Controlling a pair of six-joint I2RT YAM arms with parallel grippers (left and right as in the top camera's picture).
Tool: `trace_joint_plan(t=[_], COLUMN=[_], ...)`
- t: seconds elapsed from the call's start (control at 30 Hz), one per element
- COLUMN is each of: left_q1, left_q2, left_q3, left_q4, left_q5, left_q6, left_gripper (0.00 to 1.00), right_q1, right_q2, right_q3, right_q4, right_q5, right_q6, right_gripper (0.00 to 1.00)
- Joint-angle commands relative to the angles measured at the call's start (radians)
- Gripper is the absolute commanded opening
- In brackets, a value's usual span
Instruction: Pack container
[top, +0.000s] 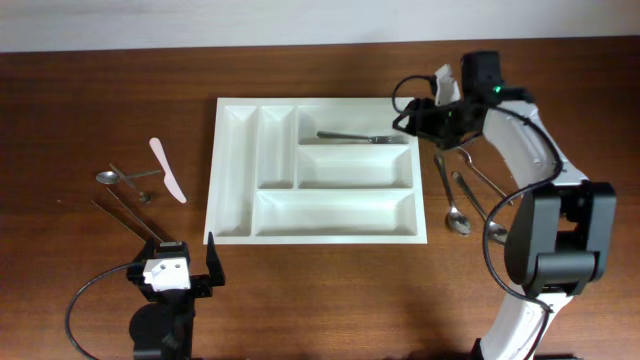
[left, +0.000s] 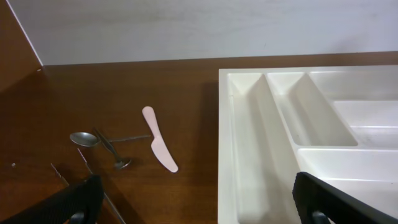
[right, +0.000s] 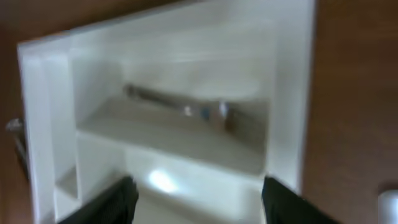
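TWO ARMS, ONE TRAY: A dark wooden tabletop (top: 330, 300) carries the container (top: 237, 170), a large white cutlery tray with five compartments. It lies flat at the centre, between two robot arms.

The white-and-black right arm (top: 525, 140) reaches from the near right edge to the tray's far right corner. There the right gripper (right: 199, 202) hangs over the far long compartment, its jaws released, standing apart and grasping nothing.

The left arm (top: 160, 325) sits low at the near left edge. The left gripper (left: 202, 202) faces the tray's near left corner, its jaws spread wide and empty.

A metal fork (top: 355, 137) lies lengthwise in the far long compartment, close under the right gripper. The right wrist view shows it only as a blur.

On the bare wood just right of the tray, several metal spoons (top: 458, 222) lie in a loose cluster with their handles angled toward the far edge.

Left of the tray and apart from it, a pale pink plastic knife (top: 168, 170) rests at a slant. Two small metal spoons (left: 84, 138) lie crossed just beside it.
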Motion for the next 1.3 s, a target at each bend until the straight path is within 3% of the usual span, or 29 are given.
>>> trace_joint_plan(t=[0.0, 0.2, 0.43, 0.7, 1.27], left_q1=[0.004, 0.004, 0.004, 0.004, 0.004], left_q2=[-0.009, -0.009, -0.009, -0.009, -0.009], left_q3=[-0.005, -0.005, -0.005, -0.005, -0.005], left_q4=[0.002, 0.002, 0.002, 0.002, 0.002], left_q5=[0.014, 0.014, 0.014, 0.014, 0.014], left_q6=[0.016, 0.016, 0.016, 0.016, 0.016], left_gripper=[0.99, 0.99, 0.99, 0.99, 0.99], right_q1=[-0.039, -0.085, -0.092, -0.096, -0.098], right_q2=[-0.011, -0.011, -0.003, 0.057, 0.155], right_q3=[0.094, 0.098, 0.094, 0.075, 0.072], right_q4=[-0.127, -0.244, -0.248, -0.245, -0.237], right_q5=[0.254, 0.542, 0.643, 0.640, 0.595], right_q6=[-0.097, -0.097, -0.123, -0.144, -0.145], right_gripper=[0.66, 0.67, 0.66, 0.56, 0.50])
